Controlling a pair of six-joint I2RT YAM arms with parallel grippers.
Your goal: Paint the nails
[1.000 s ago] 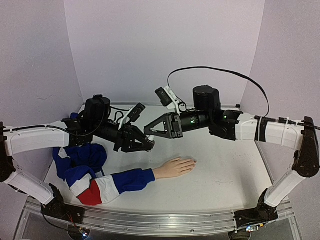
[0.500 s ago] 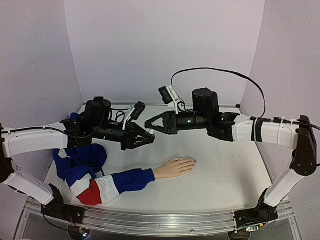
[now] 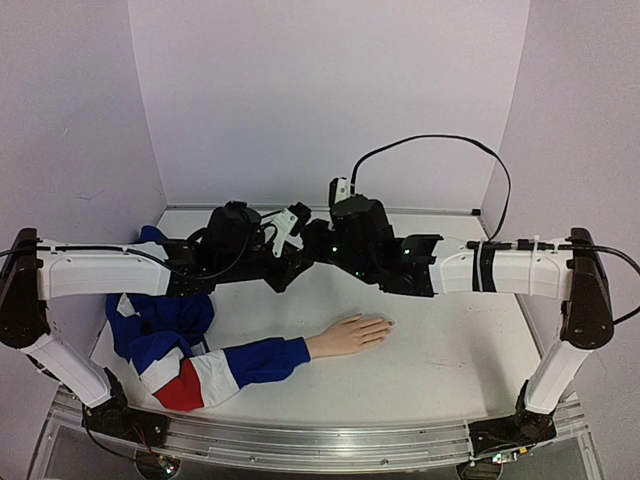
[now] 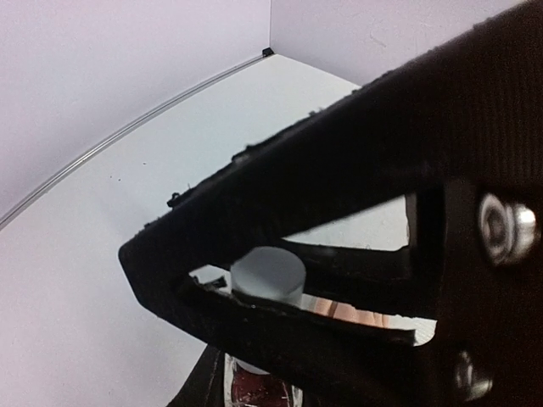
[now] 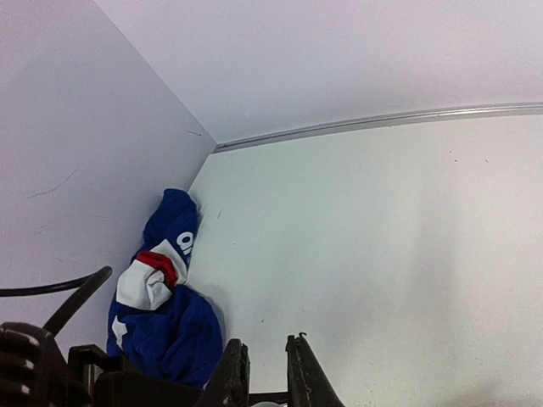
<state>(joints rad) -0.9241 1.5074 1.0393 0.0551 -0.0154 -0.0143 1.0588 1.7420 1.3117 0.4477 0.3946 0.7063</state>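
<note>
Beyond one mannequin hand (image 3: 350, 335), right gripper (image 5: 265, 349) seemingly clamps one pale cap (image 4: 267, 273); left gripper (image 3: 297, 262): cannot tell.

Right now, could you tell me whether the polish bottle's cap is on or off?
On. The left wrist view shows the pale cap sitting atop the dark bottle; whether it is loosened, cannot tell.
</note>
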